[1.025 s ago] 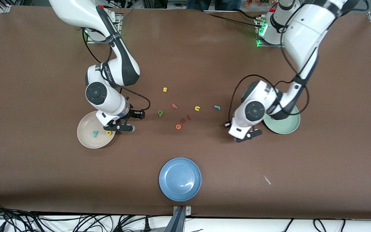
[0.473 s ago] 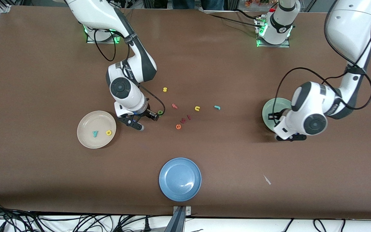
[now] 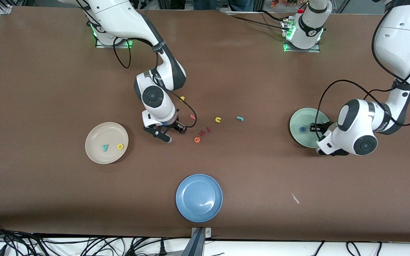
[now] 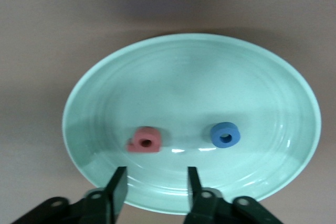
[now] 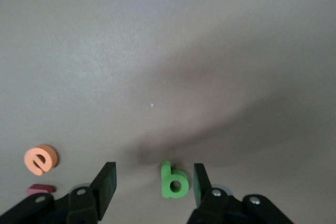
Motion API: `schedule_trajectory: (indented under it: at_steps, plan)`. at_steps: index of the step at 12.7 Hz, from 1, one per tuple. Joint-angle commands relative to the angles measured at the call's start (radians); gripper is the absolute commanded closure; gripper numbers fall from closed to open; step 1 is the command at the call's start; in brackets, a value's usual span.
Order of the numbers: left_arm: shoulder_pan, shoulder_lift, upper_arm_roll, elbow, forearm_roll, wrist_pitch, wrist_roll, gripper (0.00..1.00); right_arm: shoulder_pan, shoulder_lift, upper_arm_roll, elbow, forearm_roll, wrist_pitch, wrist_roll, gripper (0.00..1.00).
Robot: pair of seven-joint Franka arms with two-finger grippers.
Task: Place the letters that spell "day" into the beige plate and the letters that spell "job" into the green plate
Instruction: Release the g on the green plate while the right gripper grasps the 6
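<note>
Right gripper (image 5: 152, 190) poised low over table (image 3: 48, 89), jaws apart and empty, dark green letter (image 5: 174, 180) lying flat between them, closer to one finger, long axis along the fingers; left gripper (image 4: 154, 190) parted over green plate (image 4: 273, 87), red letter (image 4: 145, 139) just ahead.

Both arms are shiny white with dark grey bands at the round joints. Thin black cables loop along them. Their bases glow green. The left gripper (image 4: 154, 190) and right gripper (image 5: 152, 190) have flat black fingers.
</note>
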Motion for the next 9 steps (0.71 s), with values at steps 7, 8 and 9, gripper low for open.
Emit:
schedule_trajectory:
  at_steps: [7,8,9]
  plan:
    - [-0.151,-0.1,-0.211,0.038,-0.117,-0.05,-0.603,0.0,0.023,0.017,-0.009,-0.02,0.014,0.0,0.011,0.32]
    - [-0.186,-0.085,-0.211,0.033,-0.118,0.005,-0.721,0.0,0.026,0.017,-0.009,-0.024,0.014,0.0,0.011,0.33]
    - [-0.226,-0.066,-0.21,0.019,-0.118,0.071,-0.829,0.0,0.03,0.017,-0.009,-0.027,0.014,0.0,0.015,0.35]
